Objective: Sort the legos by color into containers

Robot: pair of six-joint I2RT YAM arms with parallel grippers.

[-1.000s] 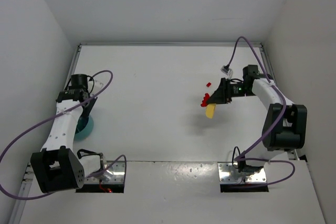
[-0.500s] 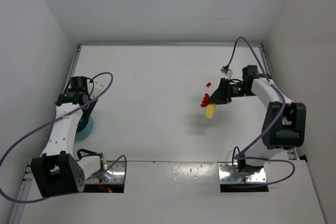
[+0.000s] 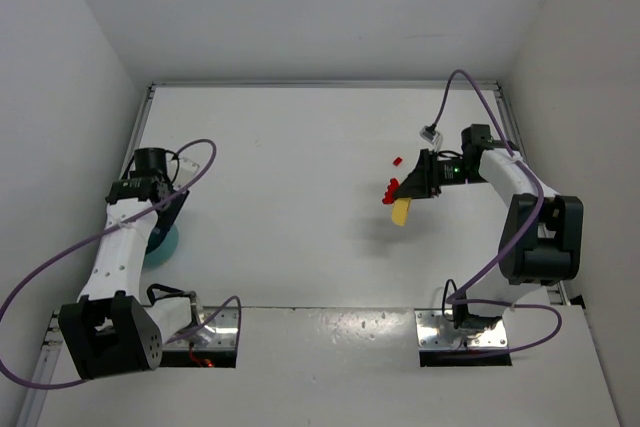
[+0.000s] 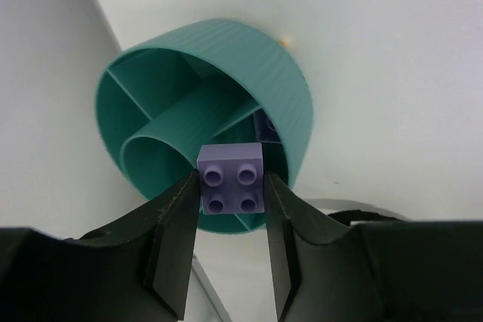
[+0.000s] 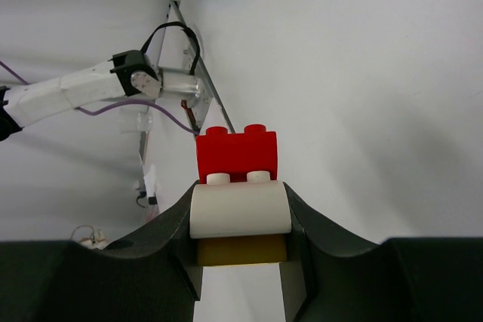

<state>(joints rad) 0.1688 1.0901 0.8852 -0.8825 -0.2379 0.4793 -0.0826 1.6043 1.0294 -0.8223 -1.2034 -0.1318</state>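
My left gripper (image 4: 230, 194) is letting go of a small purple lego (image 4: 232, 179) with four studs, just above the near rim of the teal container (image 4: 287, 88). This round bowl has inner dividers, and another purple lego (image 4: 266, 127) lies in one compartment. In the top view the left gripper (image 3: 165, 209) hangs over the bowl (image 3: 165, 244) at the far left. My right gripper (image 5: 240, 216) is shut on a stack of legos: a white rounded piece (image 5: 240, 209), a red brick (image 5: 236, 152) and a yellow one (image 5: 241, 250). That stack (image 3: 398, 202) hangs above the table at the right.
A tiny red lego (image 3: 397, 160) lies on the table just beyond the right gripper. White walls close in the table on the left, back and right. Purple cables loop from both arms. The left arm's base (image 5: 136, 81) shows in the right wrist view.
The left arm has shifted slightly by the bowl, its elbow swinging a little to the front. The right arm and its stack have not moved.
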